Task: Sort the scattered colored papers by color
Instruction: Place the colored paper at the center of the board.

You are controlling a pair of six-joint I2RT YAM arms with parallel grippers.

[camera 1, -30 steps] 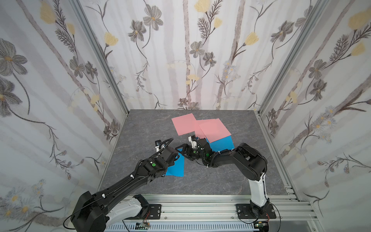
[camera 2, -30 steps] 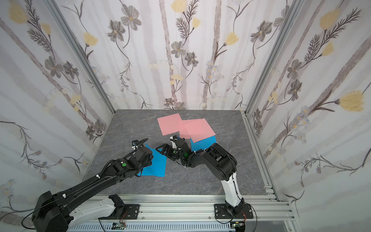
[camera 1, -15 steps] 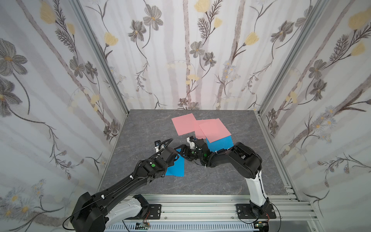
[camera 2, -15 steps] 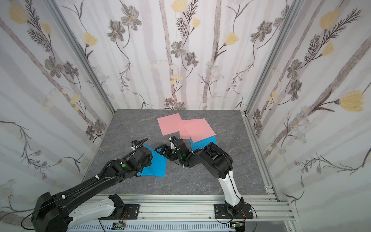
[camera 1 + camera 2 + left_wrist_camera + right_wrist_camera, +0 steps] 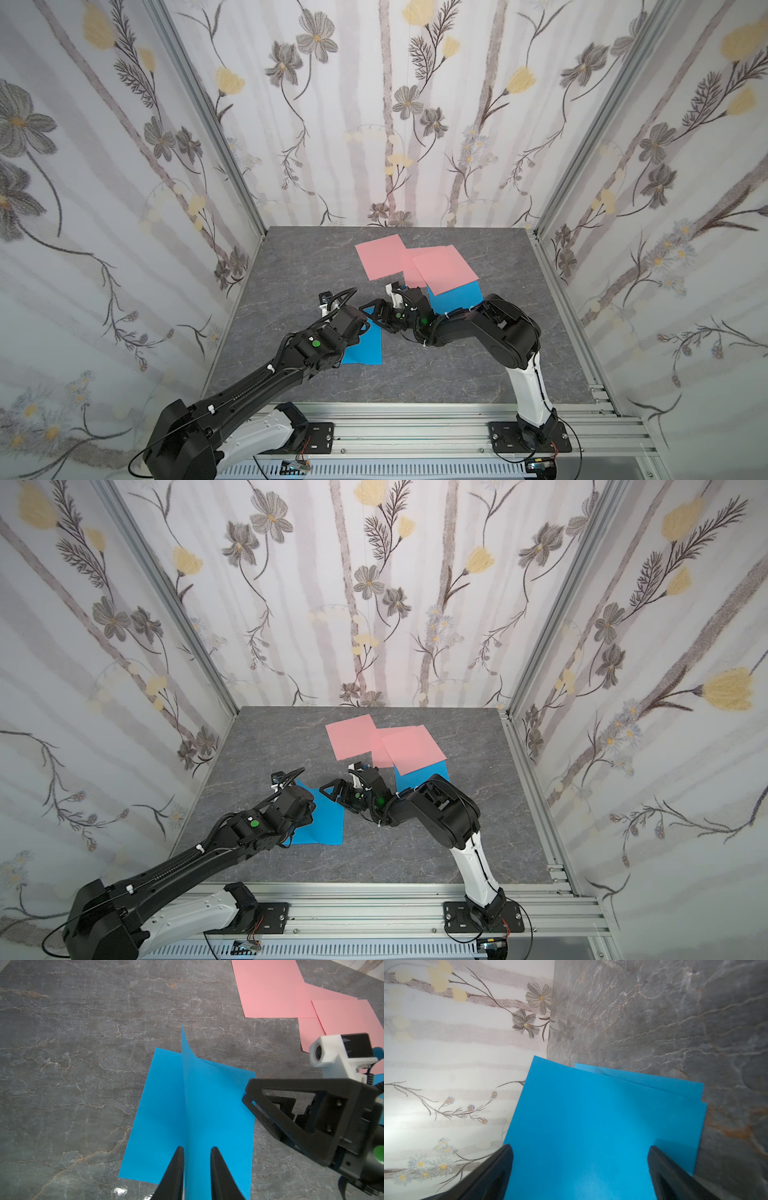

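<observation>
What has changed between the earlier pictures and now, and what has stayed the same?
The left gripper has parted its jaws a little around the raised blue sheet, which still stands between them. Both arms have shifted only slightly. The right gripper stays wide open beside the blue pile. The pink papers and the far blue sheet have not moved.

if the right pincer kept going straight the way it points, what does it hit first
Most likely the blue paper lying between its open fingers; its tips already hang over that sheet's edge. Past it, roughly, sits the left pincer, though depth is unclear.
</observation>
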